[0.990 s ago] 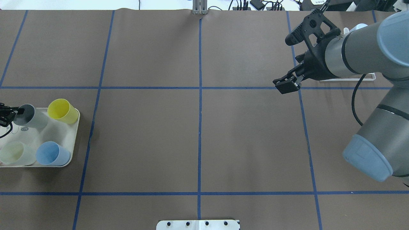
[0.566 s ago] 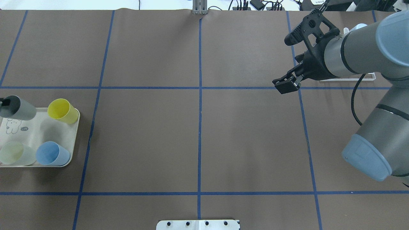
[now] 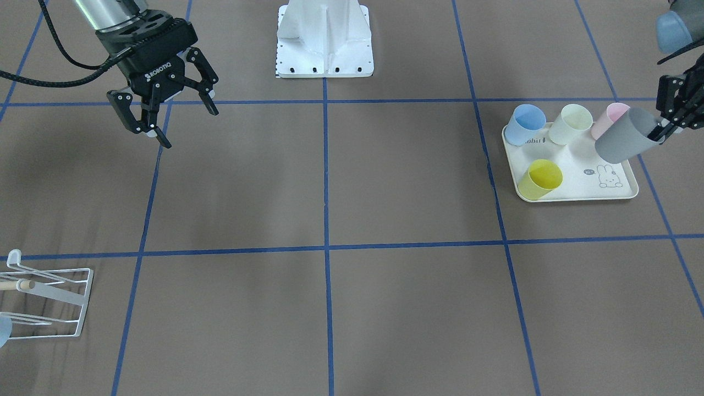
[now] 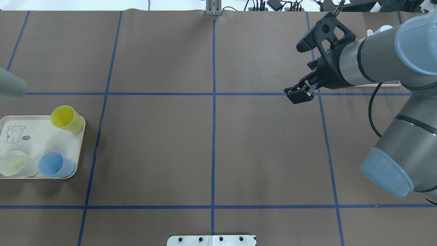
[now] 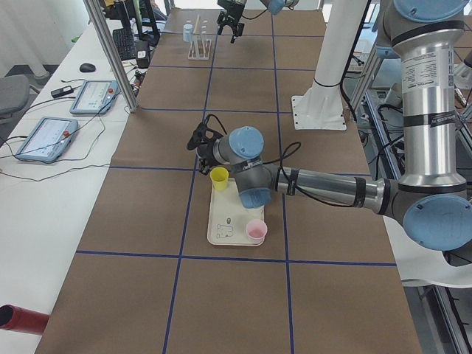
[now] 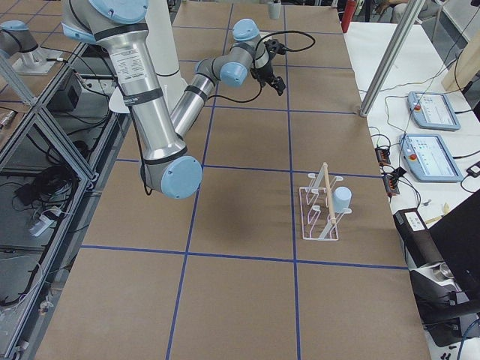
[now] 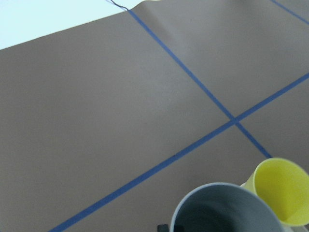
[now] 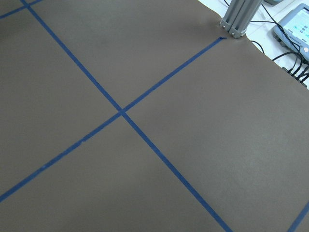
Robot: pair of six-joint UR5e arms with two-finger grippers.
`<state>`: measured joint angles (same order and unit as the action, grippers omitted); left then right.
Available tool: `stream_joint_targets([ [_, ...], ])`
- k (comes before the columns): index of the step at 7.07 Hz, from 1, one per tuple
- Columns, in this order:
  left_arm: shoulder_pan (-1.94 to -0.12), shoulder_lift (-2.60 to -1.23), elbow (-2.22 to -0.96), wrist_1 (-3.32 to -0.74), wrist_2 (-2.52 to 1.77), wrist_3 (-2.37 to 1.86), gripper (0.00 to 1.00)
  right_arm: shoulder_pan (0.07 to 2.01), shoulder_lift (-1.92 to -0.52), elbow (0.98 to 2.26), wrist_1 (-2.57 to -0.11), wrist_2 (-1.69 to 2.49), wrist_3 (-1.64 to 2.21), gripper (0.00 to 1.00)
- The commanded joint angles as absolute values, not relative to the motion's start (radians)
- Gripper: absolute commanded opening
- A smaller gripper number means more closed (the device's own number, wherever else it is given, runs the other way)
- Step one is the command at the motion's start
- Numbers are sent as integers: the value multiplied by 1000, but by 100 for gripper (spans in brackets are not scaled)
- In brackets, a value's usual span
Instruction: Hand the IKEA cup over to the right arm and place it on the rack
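At frame right the grey cup (image 3: 621, 144) hangs tilted over the tray (image 3: 577, 192), rim pinched in your left gripper (image 3: 660, 132); likely light, stiff, slick, so take its wall with your wide-open, empty right gripper (image 3: 188, 128).

The grey cup (image 3: 624, 142) is up in the air now, not standing on the tray (image 3: 572, 190) any more. The left gripper (image 3: 659, 133) pinching its rim is higher too. The rabbit drawing (image 4: 13, 134) shows now. The right gripper (image 4: 299, 94) is a bit nearer the middle
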<state>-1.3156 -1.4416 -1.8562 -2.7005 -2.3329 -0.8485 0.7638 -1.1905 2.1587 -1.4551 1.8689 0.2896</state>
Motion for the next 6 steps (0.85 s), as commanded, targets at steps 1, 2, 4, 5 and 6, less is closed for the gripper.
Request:
stream_joint_targets([
  [1,-1312,-1506,-1988,-2671,-2420,-1232,0,720,-1178,2149,-1364,1868,291,100],
  [2,-1309,-1576,-1991,-2681,-2498,-1349,0,686,-1178,2137,-1273,1867,291,100],
  [4,-1174,-1682,-2008,-2744,-2482,-1595,0,620,-1178,2118,-1163,1840,291,100],
  [5,-1107,-1737,-2009,-2749,-2412,-1679,0,565,-1177,2103,-1063,1754,291,100],
  [6,-1021,-1764,-2010,-2749,-2335,-1706,0,505,-1170,2050,-919,1680,291,100],
])
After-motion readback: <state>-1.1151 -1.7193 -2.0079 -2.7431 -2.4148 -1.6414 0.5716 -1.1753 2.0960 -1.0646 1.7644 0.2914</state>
